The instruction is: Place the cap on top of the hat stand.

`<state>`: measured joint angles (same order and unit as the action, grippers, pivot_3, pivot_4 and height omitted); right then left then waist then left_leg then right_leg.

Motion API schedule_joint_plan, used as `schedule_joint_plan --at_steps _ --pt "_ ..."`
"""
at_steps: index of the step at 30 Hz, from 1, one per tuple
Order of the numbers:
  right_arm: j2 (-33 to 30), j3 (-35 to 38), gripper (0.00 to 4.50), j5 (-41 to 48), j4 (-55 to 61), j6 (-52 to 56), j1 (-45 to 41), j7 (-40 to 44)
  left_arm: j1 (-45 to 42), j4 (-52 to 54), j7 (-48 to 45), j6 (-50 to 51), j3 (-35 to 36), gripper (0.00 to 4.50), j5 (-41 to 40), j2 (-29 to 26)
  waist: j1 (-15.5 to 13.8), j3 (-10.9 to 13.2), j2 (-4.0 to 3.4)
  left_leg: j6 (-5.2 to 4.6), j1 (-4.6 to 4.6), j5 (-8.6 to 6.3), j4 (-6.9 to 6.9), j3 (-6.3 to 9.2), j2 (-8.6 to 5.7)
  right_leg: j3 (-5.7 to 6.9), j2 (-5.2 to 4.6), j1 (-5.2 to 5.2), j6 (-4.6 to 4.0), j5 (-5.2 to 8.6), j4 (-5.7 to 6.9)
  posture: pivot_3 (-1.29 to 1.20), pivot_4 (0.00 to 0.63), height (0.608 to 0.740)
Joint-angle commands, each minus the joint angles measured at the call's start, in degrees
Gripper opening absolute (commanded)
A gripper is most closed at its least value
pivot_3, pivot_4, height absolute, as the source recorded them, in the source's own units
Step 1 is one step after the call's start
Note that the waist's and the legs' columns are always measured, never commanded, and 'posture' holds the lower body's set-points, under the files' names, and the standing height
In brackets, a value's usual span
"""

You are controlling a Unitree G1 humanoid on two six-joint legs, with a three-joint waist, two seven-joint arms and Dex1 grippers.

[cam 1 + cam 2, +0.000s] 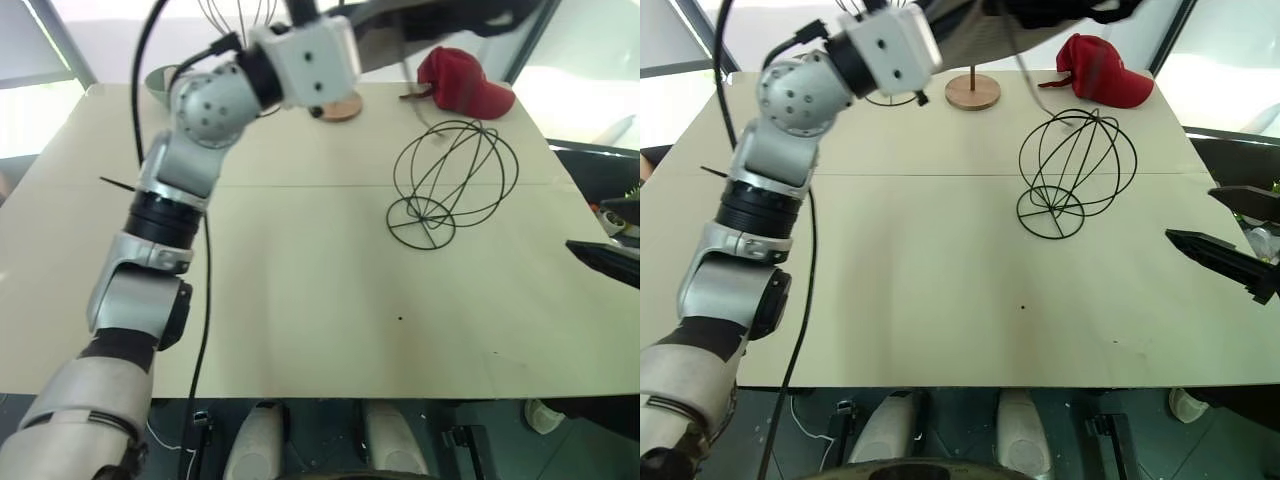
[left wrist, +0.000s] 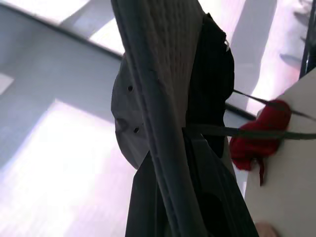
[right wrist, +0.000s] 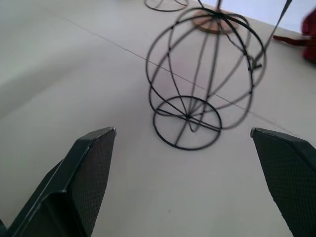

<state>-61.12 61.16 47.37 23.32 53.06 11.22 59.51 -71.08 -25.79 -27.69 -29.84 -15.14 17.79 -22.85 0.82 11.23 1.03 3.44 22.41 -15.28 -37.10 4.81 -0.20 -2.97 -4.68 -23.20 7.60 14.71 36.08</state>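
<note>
The grey cap (image 2: pixel 163 74) hangs high over the table's far side, its floppy brim edge-on and its crown with small dark eyelets (image 2: pixel 129 89) to one side. My left gripper (image 2: pixel 173 202) is shut on the brim, with the arm raised above the back of the table. From the head, the cap (image 1: pixel 975 35) shows at the top edge. The hat stand (image 1: pixel 455 180), a black wire globe on a small ring base, stands right of centre, below and to the right of the cap. At the table's right edge my right gripper (image 3: pixel 187 182) is open, facing the hat stand (image 3: pixel 207 74) with nothing between its fingers.
A red baseball cap (image 1: pixel 465 80) lies at the back right, behind the stand. A wooden pole on a round disc base (image 1: pixel 972 92) and another wire stand's ring base (image 1: pixel 890 97) sit at the back. The table (image 1: pixel 300 300) is bare in front.
</note>
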Motion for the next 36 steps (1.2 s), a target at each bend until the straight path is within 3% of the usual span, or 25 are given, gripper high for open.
schedule_joint_plan --at_steps 1,7,17,22,34,35,36 --pt "1.3 6.1 4.50 -0.2 0.5 0.3 1.6 0.1 -2.1 -5.4 7.6 -10.9 -4.6 0.03 10.4 -0.9 0.2 0.0 -0.03 0.00 -0.04 0.00 0.01 -0.02 0.00 -0.04 0.02 0.00 0.00 0.00 0.01 0.00 0.150 0.740" --pt "3.9 10.3 4.50 2.7 3.4 2.7 3.4 -2.2 -2.5 -10.7 34.0 -19.9 -19.1 0.03 39.7 -5.3 -0.1 0.0 -0.01 0.00 -0.01 0.00 -0.02 -0.03 0.00 -0.08 0.02 0.00 0.03 0.01 0.01 0.00 0.150 0.740" --pt "7.2 11.0 4.50 1.4 5.2 1.2 9.3 -3.5 -2.2 -10.4 63.8 -14.2 -31.3 0.03 61.6 -7.7 -0.6 0.0 0.03 0.00 0.07 0.00 -0.04 -0.03 -0.03 -0.06 -0.03 -0.02 0.10 0.06 0.02 0.00 0.150 0.740" --pt "7.7 9.7 4.50 0.1 5.2 -0.8 11.6 -3.4 -2.6 -14.0 67.6 -13.8 -35.7 0.03 65.2 -7.6 -0.6 0.0 0.02 0.01 0.06 0.00 -0.04 -0.04 -0.03 -0.05 -0.03 -0.02 0.12 0.07 0.03 0.00 0.150 0.740" --pt "5.0 11.8 4.50 -3.4 2.1 -3.5 15.5 0.3 -2.4 -21.8 66.4 -15.4 -36.5 0.03 60.9 -6.3 -0.4 0.0 0.03 0.01 0.06 0.00 -0.05 -0.05 -0.03 -0.05 -0.04 -0.02 0.13 0.08 0.05 0.00 0.150 0.740" --pt "4.8 12.0 4.50 -3.7 1.6 -3.7 15.7 0.7 -2.3 -22.1 65.8 -16.1 -36.3 0.67 60.1 -6.2 -0.4 0.0 0.04 0.01 0.06 0.00 -0.05 -0.05 -0.03 -0.05 -0.04 -0.02 0.13 0.08 0.05 0.00 0.150 0.740" --pt "4.5 11.9 4.50 -3.9 1.2 -3.9 15.7 1.0 -2.2 -22.4 65.4 -16.6 -36.2 0.86 59.4 -6.3 -0.4 0.0 0.04 0.01 0.06 0.00 -0.05 -0.05 -0.03 -0.05 -0.03 -0.02 0.13 0.08 0.04 0.00 0.150 0.740"
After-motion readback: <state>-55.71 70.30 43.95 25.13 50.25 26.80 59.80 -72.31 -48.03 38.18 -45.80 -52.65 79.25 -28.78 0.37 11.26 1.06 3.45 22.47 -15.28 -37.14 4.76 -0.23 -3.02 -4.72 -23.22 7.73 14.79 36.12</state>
